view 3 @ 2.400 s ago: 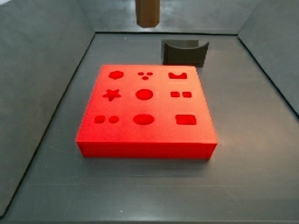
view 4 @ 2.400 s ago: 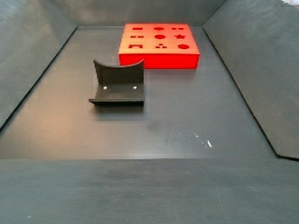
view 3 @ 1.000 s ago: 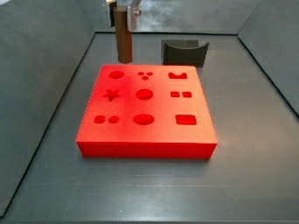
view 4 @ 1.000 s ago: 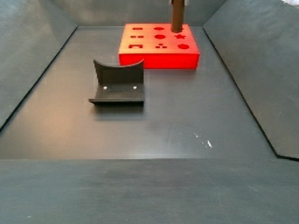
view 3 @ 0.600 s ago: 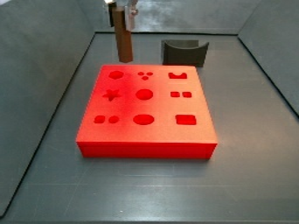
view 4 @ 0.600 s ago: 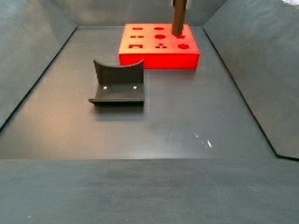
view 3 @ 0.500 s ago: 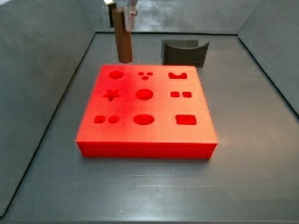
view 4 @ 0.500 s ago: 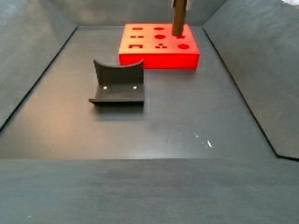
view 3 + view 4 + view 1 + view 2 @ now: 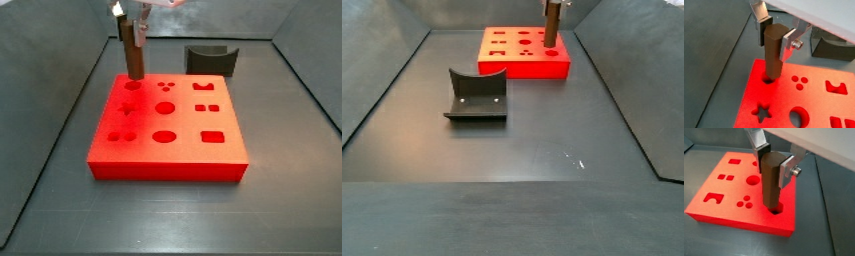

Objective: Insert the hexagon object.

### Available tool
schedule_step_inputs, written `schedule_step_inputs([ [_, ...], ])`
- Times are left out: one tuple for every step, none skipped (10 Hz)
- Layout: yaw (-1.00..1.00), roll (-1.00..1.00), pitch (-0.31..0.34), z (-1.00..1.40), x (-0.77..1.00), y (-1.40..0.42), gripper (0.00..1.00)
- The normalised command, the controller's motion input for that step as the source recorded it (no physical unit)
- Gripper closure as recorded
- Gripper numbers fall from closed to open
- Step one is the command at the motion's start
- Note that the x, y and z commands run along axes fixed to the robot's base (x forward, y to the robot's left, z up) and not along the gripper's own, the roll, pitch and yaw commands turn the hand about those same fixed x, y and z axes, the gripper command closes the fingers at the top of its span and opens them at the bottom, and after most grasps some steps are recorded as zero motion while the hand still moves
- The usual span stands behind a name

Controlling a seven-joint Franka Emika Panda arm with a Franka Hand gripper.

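Gripper [image 9: 777, 36] clamped on hexagon peg [image 9: 773, 55], just dropped from above; tip now just above red block's [image 9: 724, 195] corner hole [image 9: 773, 209].

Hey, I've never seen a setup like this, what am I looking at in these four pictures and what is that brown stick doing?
This is a robot arm working in a grey bin. Two pictures come from cameras on its wrist, two from cameras fixed beside the table. The end effector, a two-finger clamp of silver plates, is shut on the hexagon object, a brown peg held upright. In both wrist views the peg's lower end is just above a corner hole of the red block, which has many shaped holes. A dark grey curved-top block lies apart on the floor.
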Motion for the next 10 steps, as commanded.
schedule_step_inputs([
  [-0.04,-0.03,-0.091,-0.28,-0.02,0.0,1.0],
  [-0.06,-0.03,-0.06,-0.25,0.0,0.0,1.0],
  [-0.08,0.0,-0.054,-0.22,-0.06,0.0,1.0],
  [-0.06,0.0,-0.044,-0.19,-0.14,0.0,1.0],
  [-0.13,0.03,0.0,0.0,-0.29,0.0,1.0],
  [-0.09,0.03,0.0,0.0,-0.21,0.0,1.0],
  [-0.02,0.04,0.0,-0.01,0.01,-0.01,1.0],
  [-0.03,0.02,0.0,-0.13,0.2,-0.03,1.0],
  [-0.02,0.0,0.011,-0.07,0.39,0.0,1.0],
  [-0.05,0.0,0.0,-0.11,0.25,0.06,1.0],
])
